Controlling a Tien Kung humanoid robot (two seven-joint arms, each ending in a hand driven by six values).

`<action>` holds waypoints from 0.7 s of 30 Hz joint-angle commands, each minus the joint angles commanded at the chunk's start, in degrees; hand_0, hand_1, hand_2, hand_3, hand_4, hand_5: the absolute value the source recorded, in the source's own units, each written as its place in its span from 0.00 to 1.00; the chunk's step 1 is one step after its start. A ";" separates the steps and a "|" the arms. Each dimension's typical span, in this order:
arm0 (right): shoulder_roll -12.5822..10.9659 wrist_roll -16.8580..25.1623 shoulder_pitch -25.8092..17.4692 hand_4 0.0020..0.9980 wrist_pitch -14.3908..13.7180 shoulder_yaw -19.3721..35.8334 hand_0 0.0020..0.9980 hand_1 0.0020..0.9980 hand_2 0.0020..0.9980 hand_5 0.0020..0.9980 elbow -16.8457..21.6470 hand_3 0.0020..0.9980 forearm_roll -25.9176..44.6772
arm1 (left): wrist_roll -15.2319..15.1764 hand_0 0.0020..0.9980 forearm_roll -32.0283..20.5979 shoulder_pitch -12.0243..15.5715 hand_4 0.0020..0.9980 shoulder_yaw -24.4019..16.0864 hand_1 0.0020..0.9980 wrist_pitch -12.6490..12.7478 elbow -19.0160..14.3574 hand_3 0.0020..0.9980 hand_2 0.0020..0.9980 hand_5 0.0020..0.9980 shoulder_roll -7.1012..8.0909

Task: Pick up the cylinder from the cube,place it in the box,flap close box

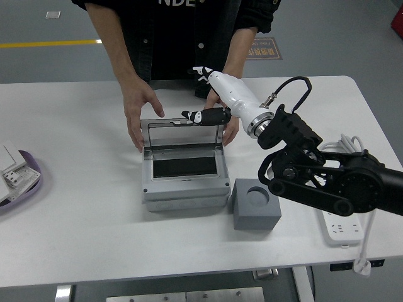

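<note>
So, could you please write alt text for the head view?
The right robot hand reaches over the upright lid of an open grey box, fingers spread, holding nothing. A person's hands steady the box from the far side. A grey cube with an empty round socket sits right of it.

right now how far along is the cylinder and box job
Partly done, apparently: the grey cube has an empty socket, though no cylinder shows inside the box. In hand: the right hand is up behind the lid, thumb near its top edge; a person's hands steady the box. Left: the lid stands upright, so flapping it shut remains.
</note>
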 joint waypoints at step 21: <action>-4.34 13.06 -6.86 0.75 -7.16 -2.71 0.74 0.68 0.70 0.32 14.71 0.82 20.36 | -0.31 0.51 -1.44 0.46 0.64 1.95 0.55 0.11 -0.35 0.60 0.55 0.20 -0.16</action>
